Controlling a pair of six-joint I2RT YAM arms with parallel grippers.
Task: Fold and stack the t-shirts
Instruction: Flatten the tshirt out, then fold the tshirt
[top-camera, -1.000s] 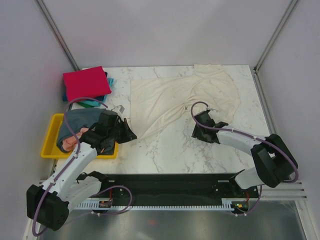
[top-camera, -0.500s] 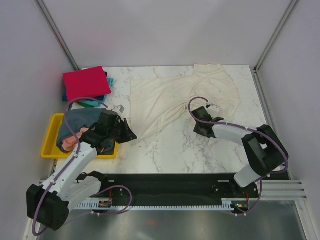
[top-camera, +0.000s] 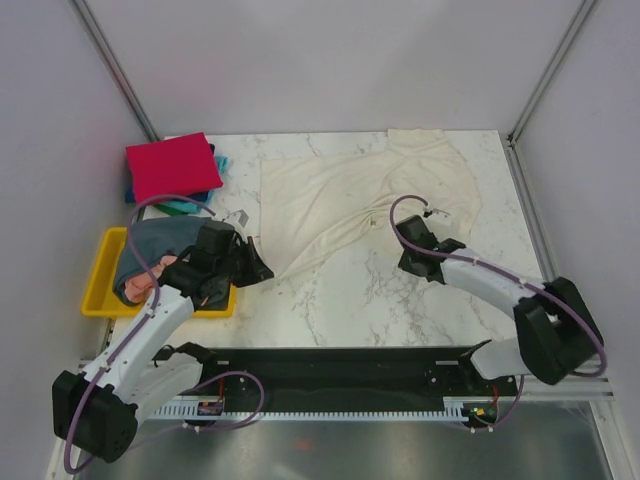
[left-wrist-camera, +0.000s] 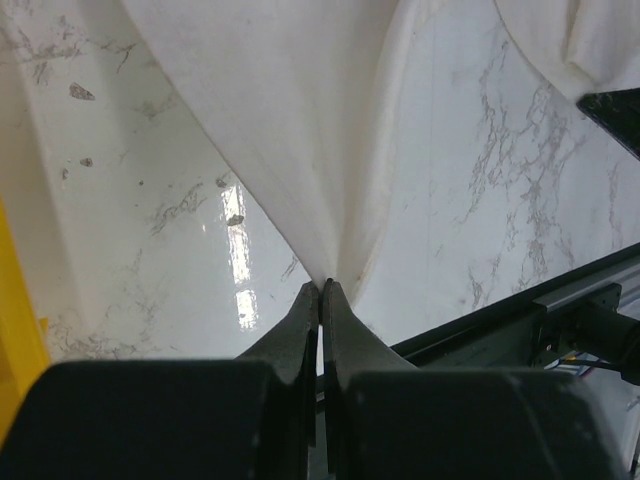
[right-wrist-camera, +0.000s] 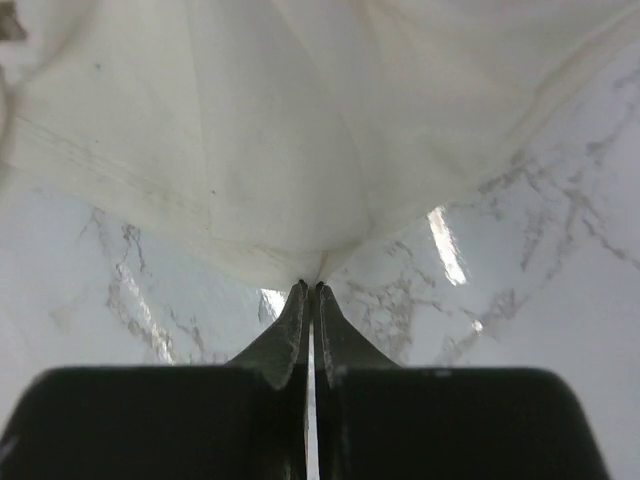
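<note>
At the far left of the bench (top-camera: 400, 300) we see a red t-shirt (top-camera: 172, 165) folded on top of a teal t-shirt (top-camera: 190, 207). Nearer us, a grey-blue t-shirt (top-camera: 150, 240) and a pink t-shirt (top-camera: 135, 285) are heaped in a yellow tray (top-camera: 97, 300). A cream t-shirt (top-camera: 330, 195) lies spread but creased across the middle and far right.

The left pincer (left-wrist-camera: 321, 283) is clamped on a gathered point of the cream shirt's near left edge. The right pincer (right-wrist-camera: 310, 286) is clamped on a pinch of its near right edge.

We judge that each grip holds only a thin nip of cloth at the tips, so a hard pull could slip it free. Uneven pulling would twist the diagonal creases into the fold. The left wrist sits just beside the tray and might catch it.

The left arm reaches forward with a bent elbow, its wrist angled rightward. The right arm curves in low from the right, its forearm pointing left toward the cloth.
</note>
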